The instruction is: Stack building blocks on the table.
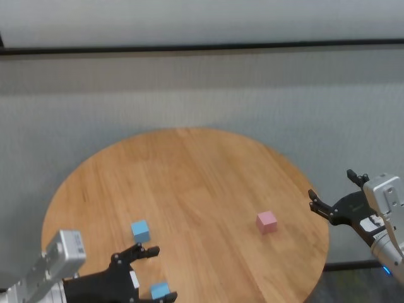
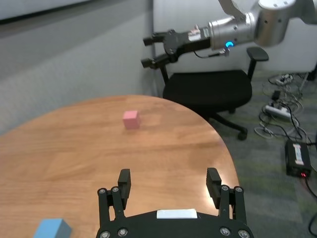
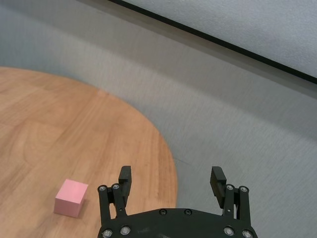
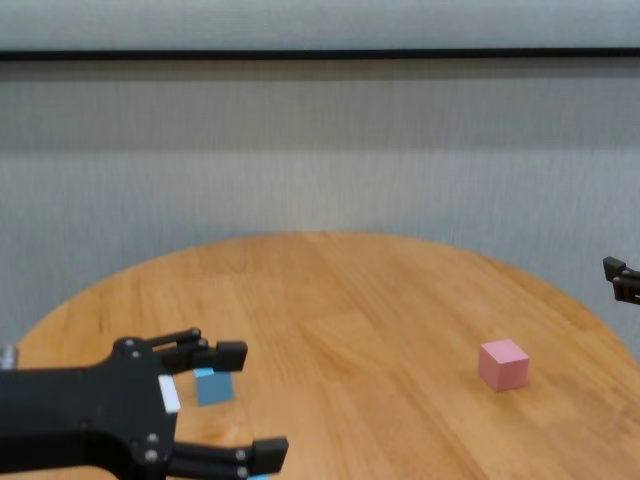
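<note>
Head view: I see the round wooden table (image 1: 189, 189) with three cubes on it, all apart. The pink cube (image 1: 267, 222) sits at about 4 o'clock on the table. One blue cube (image 1: 140, 231) is at about 9 o'clock, and the second blue cube (image 1: 160, 291) is nearer me, by the table's near edge. My left claw (image 1: 156, 273) hangs over the near-left table, fingers spread wide, the second blue cube near one of them. My right claw (image 1: 333, 192) is off the table's edge at 3 o'clock, fingers apart, empty.

Left wrist view: left claw (image 2: 170, 187) wide open; a blue cube (image 2: 51, 229) beside it, the pink cube (image 2: 131, 119) well beyond.

Right wrist view: right claw (image 3: 171, 181) open over the table's rim, the pink cube (image 3: 71, 198) near one finger, not touching.

Chest view: the first blue cube (image 4: 212, 385) shows behind the left claw (image 4: 238, 404).
</note>
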Robot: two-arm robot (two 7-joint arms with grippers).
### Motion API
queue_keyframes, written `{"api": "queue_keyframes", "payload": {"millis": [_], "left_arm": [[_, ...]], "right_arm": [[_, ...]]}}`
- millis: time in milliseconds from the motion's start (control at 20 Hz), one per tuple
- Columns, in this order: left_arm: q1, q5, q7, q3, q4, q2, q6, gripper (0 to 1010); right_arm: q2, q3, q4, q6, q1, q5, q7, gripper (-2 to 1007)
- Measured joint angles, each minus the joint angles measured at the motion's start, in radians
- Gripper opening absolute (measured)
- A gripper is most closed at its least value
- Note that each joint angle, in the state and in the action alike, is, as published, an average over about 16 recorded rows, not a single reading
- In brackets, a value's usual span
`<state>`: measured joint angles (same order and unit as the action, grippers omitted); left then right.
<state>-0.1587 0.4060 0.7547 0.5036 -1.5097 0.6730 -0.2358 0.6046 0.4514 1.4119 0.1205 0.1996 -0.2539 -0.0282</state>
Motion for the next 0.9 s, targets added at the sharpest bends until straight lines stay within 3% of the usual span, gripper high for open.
{"api": "queue_keyframes", "payload": {"millis": [900], "left_arm": [[-0.05, -0.112, 0.006, 0.05, 0.085, -0.038, -0.006, 1003]], "right_arm": [[0.0, 0.0, 0.0, 0.0, 0.0, 0.0, 0.0, 1005]]}}
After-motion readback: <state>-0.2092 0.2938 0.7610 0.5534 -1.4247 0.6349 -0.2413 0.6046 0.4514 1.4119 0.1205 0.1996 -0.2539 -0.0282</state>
